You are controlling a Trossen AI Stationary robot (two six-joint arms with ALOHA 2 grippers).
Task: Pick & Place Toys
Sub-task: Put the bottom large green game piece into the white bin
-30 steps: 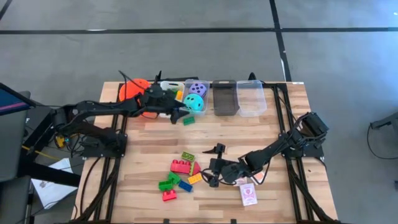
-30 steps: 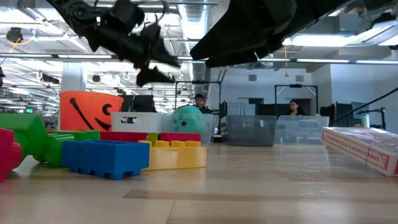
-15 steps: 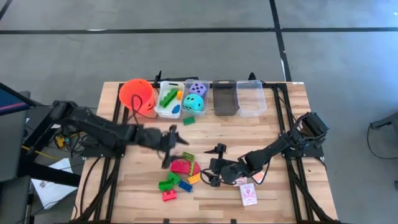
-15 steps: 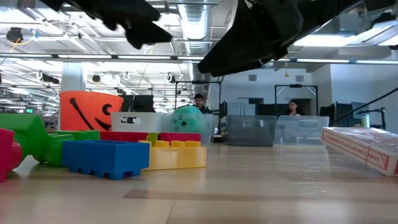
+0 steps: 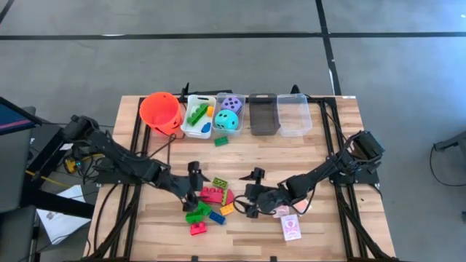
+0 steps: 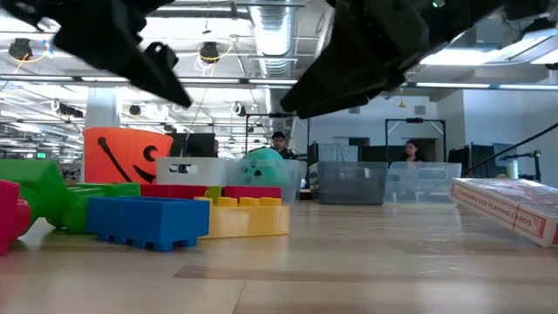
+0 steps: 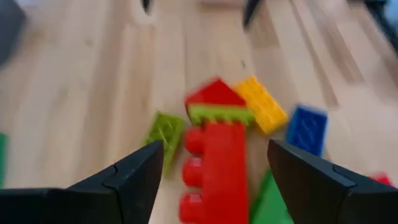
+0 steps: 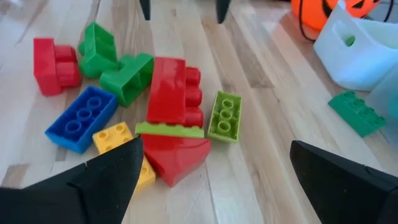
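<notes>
Landmark: the long red brick (image 5: 212, 194) in the middle of the brick pile on the table (image 5: 320, 153).

The left gripper (image 5: 191, 183) hangs just beside this brick on the orange-bucket side, fingers apart and nothing between them. In the left wrist view the red brick (image 7: 216, 163) lies directly ahead between the two open fingers (image 7: 138, 177), with a lime brick (image 7: 165, 130), a yellow brick (image 7: 262, 104) and a blue brick (image 7: 306, 128) around it (picture blurred).

The right gripper (image 5: 253, 193) hangs well above the table on the opposite side of the red brick, near it but apart, fingers spread wide and empty. The playing cards box (image 5: 290, 227) lies just beside that gripper, away from the pile.

Green bricks (image 5: 196, 212) and a small red brick (image 5: 197, 228) lie near the landmark. A lone green brick (image 5: 220, 140) lies well apart, near the white bin (image 5: 195, 120); the dice (image 5: 228, 113) rest in the adjoining bin.
</notes>
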